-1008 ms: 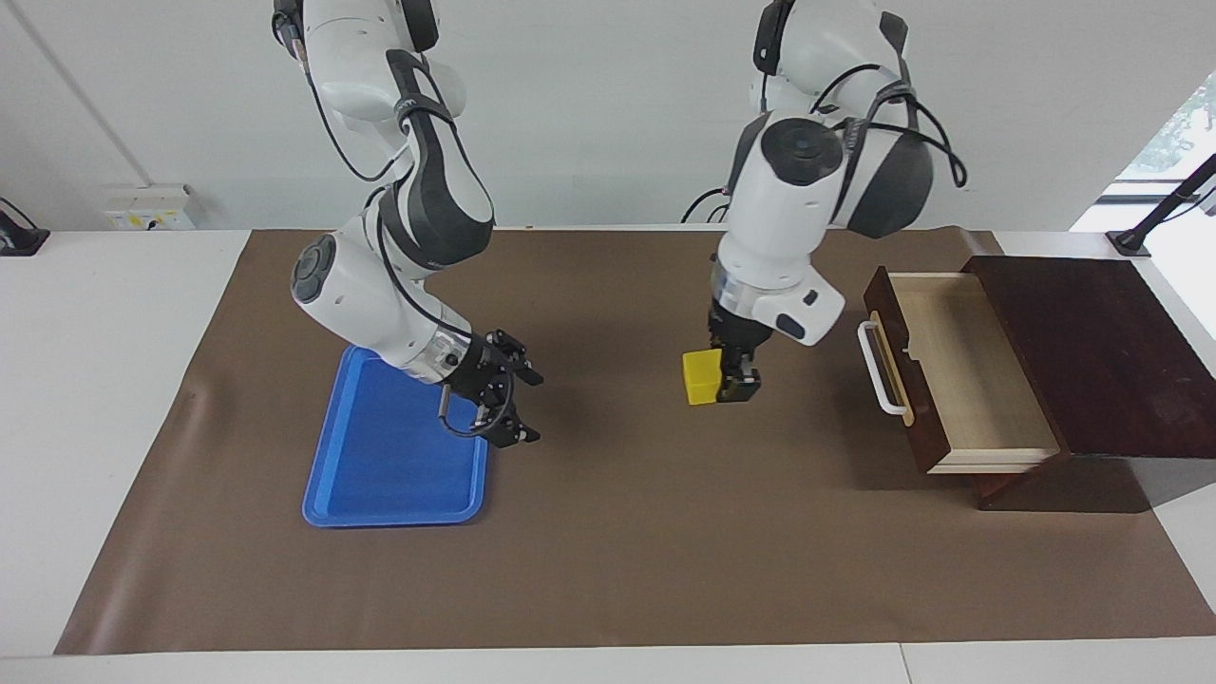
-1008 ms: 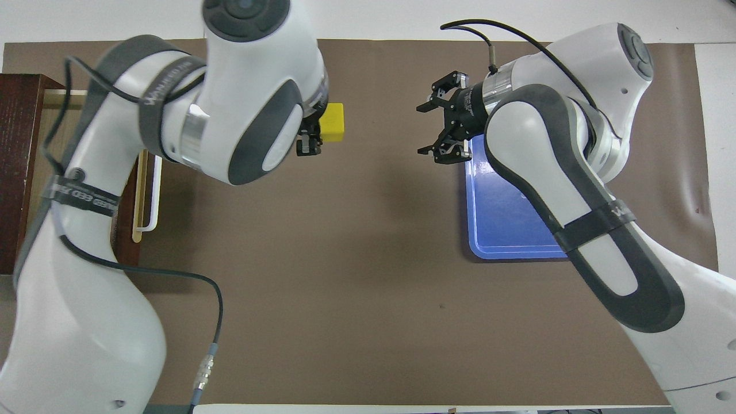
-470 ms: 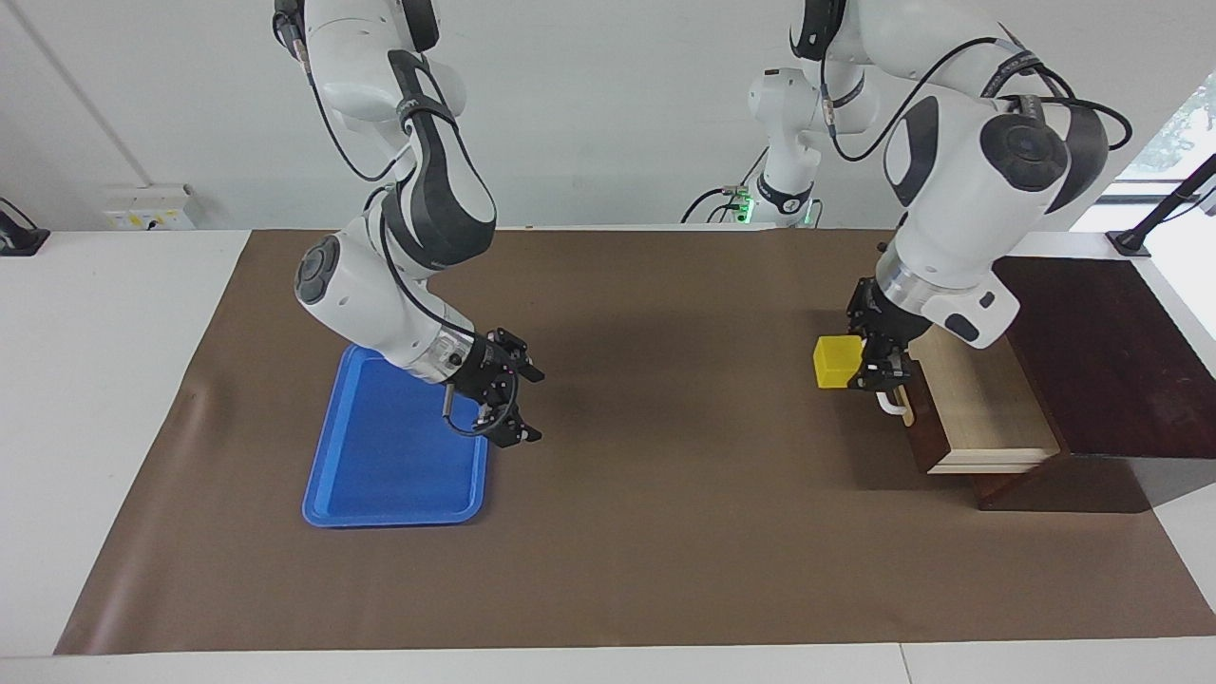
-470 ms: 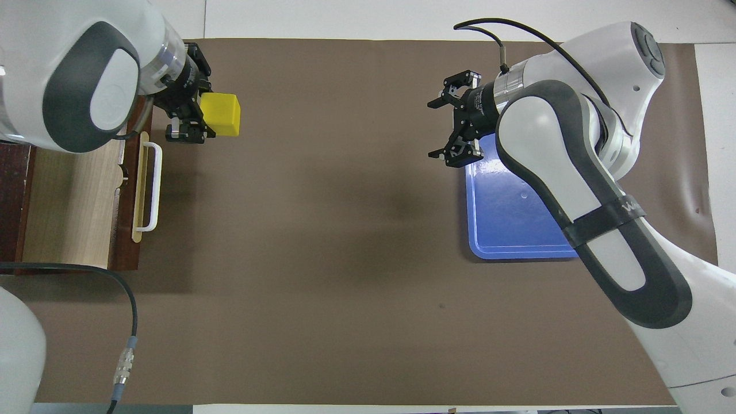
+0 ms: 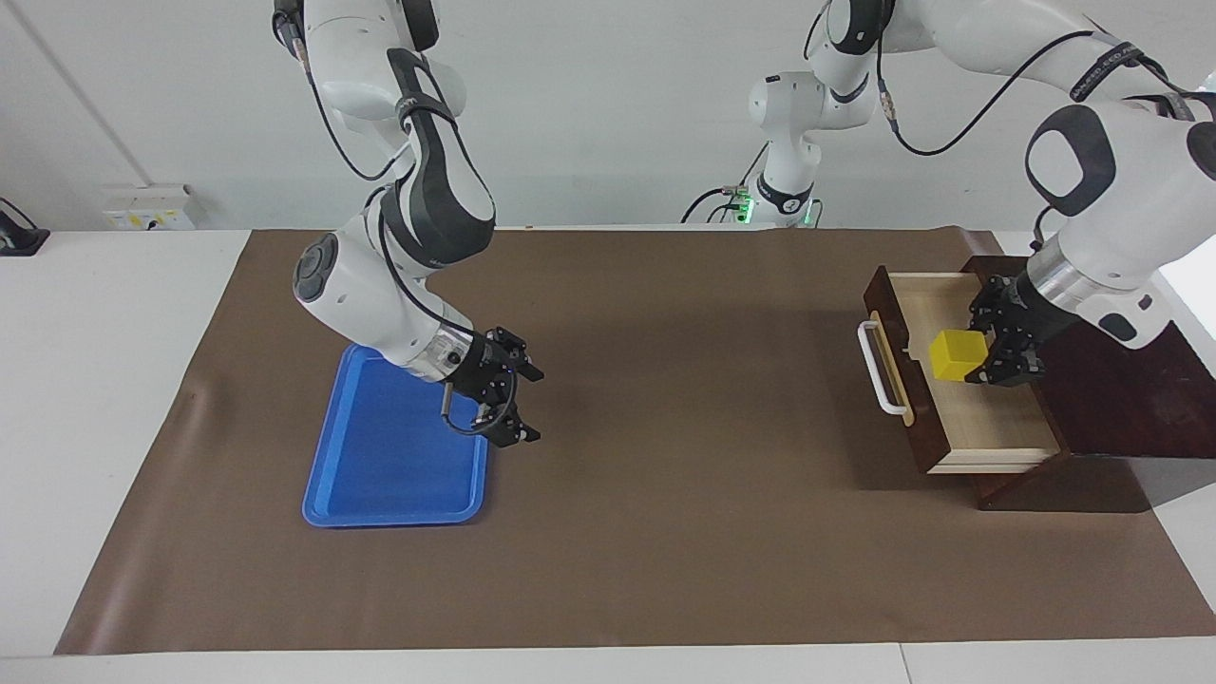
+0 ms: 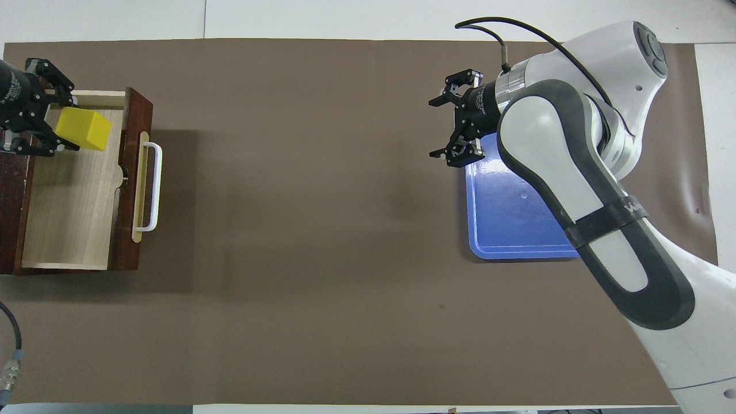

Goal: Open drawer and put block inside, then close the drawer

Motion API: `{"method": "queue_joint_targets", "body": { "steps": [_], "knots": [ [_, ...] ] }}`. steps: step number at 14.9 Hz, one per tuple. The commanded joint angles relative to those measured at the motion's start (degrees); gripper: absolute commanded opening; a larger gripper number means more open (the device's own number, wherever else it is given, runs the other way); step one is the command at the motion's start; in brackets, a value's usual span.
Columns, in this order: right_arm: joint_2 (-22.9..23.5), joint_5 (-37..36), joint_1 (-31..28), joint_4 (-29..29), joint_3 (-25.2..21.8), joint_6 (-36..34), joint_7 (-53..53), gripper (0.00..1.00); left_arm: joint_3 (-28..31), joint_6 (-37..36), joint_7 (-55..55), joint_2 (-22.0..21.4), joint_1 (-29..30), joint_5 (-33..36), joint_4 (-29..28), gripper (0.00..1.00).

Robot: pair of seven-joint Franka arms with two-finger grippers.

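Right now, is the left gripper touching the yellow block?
Touching. The facing view shows the left gripper with its jaws closed against the block, holding it over the open drawer.

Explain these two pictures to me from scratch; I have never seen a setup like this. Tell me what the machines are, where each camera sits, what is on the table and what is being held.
These are two white robot arms at a table covered by a brown mat. One picture is taken from high across the table, facing the robots; the other looks steeply down from above their own end, so the sides appear swapped.

The left end effector is shut on the block, a small yellow cube, holding it over the open drawer of a dark wooden cabinet at the left arm's end of the table. The drawer has a white bar handle.

The right end effector waits, open and holding nothing, over the edge of a flat blue tray at the right arm's end.
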Motion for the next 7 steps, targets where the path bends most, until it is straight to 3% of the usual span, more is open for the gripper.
{"method": "queue_joint_targets", "body": {
  "steps": [1, 5, 7],
  "knots": [
    [-2.2, -1.7, -0.4, -1.4, 0.2, 0.3, -0.1, 1.00, -0.4, 8.1, 1.9, -5.0, 2.1, -1.1, -9.8, 0.00],
    [-6.1, -8.8, -2.0, -1.4, 0.2, -4.9, -7.6, 1.00, -0.4, 17.9, 3.0, -9.7, 2.3, -0.6, -21.8, 0.00],
    [-8.4, -12.0, -3.9, -1.4, 0.2, -9.7, -13.3, 1.00, 0.0, 19.2, 4.3, -10.9, 2.4, -0.5, -25.5, 0.00]
  ]
}}
